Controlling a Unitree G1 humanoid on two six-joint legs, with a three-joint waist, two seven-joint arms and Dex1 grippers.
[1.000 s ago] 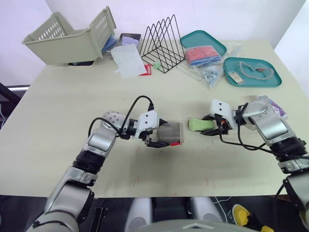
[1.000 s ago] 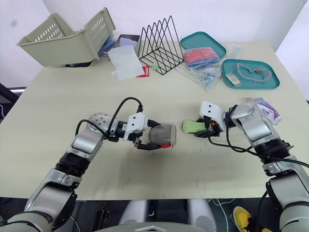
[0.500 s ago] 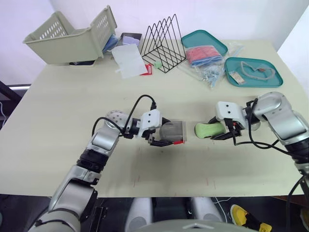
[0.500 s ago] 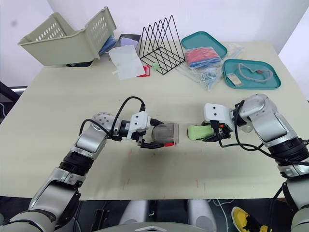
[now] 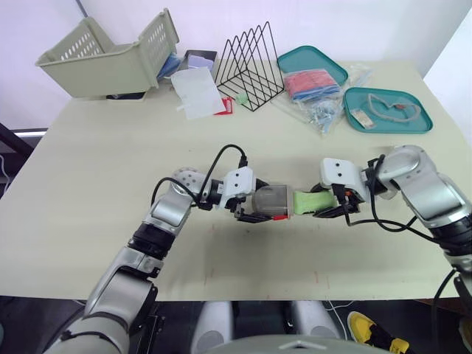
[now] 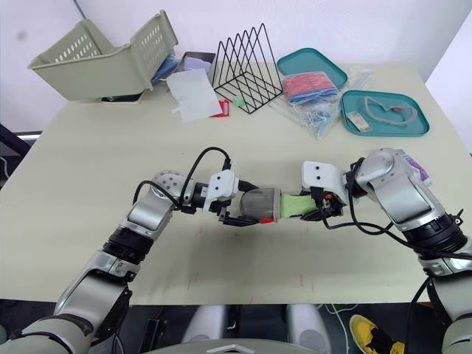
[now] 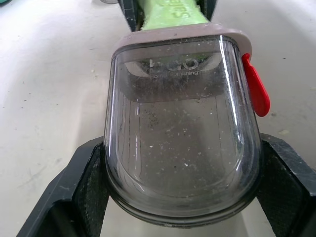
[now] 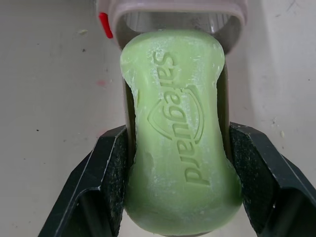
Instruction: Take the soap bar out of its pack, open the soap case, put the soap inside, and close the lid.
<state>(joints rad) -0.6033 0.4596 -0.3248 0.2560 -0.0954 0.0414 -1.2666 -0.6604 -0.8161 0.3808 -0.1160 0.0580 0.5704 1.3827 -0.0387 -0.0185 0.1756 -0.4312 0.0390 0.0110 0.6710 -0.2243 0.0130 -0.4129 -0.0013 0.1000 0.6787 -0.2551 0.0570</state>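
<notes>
My left gripper is shut on the clear soap case, which lies on its side with a red latch and its open mouth turned toward my right arm. My right gripper is shut on the green soap bar. The bar's far end touches the rim of the case's mouth, and I cannot tell if it is inside. In the right wrist view the black fingers clamp the bar's wide near end. Both are low over the table, near its front middle.
At the back stand a beige basket, a black wire rack and two teal trays with bags and small items. A white sheet lies near the rack. A purple and white pack lies behind my right arm.
Both grippers have moved toward each other. The gap between soap and case has closed, and the soap's end now meets the case's mouth.
</notes>
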